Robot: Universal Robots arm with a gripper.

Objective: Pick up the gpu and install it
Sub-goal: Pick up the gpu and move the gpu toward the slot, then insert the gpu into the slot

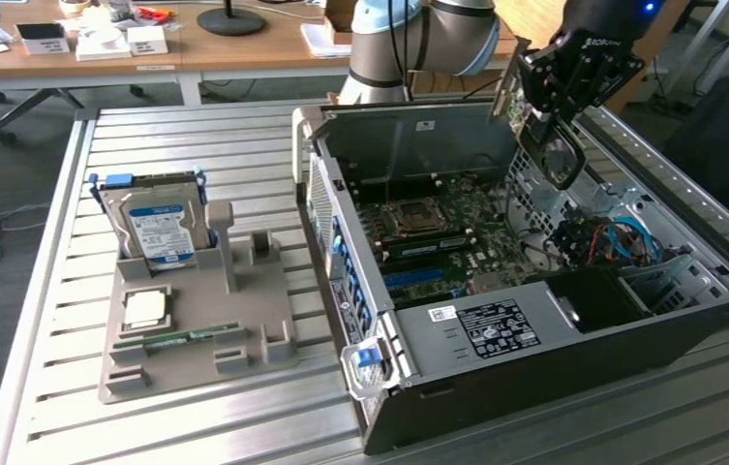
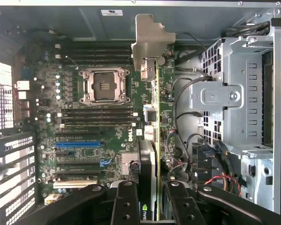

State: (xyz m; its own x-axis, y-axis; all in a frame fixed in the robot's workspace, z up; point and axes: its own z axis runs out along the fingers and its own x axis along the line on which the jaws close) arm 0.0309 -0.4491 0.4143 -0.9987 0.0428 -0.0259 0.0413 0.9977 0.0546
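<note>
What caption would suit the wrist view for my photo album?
The gripper holds the gpu edge-on over the exposed motherboard.

Behind the computer case [image 1: 571,387], the arm [image 1: 383,48] is a fat silver tube with pale blue caps. The gripper [image 1: 556,102] is black with white letters.

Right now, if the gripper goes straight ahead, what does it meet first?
Likely the motherboard, beside the processor socket; the graphics card in the gripper would touch first. Depth is unclear.
</note>
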